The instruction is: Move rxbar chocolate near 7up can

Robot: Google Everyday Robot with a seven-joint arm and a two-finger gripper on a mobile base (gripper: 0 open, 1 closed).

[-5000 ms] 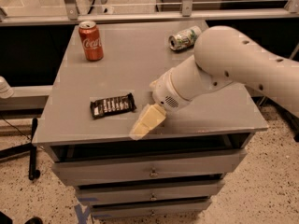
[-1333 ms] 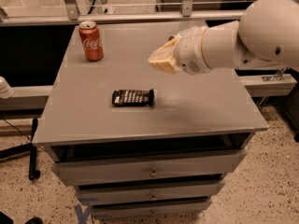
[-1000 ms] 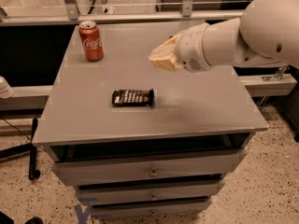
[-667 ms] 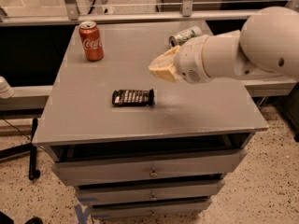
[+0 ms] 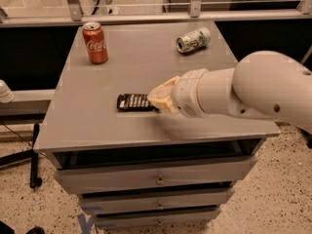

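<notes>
Over the tabletop (image 5: pixel 97 126), the pincer (image 5: pixel 161 99) has descended to the bar (image 5: pixel 132 102)'s right end; whether it grips cannot be told. 7up can (image 5: pixel 193 39) lies well apart: transfer pending.

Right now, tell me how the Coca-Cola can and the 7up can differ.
The Coca-Cola can is red; the 7up can is white and green. The Coca-Cola can stands upright, the 7up can lies on its side. The Coca-Cola can sits back left on the table, the 7up can back right. Both are drink cans; the gripper is low at the rxbar chocolate's right end, apart from both.
</notes>
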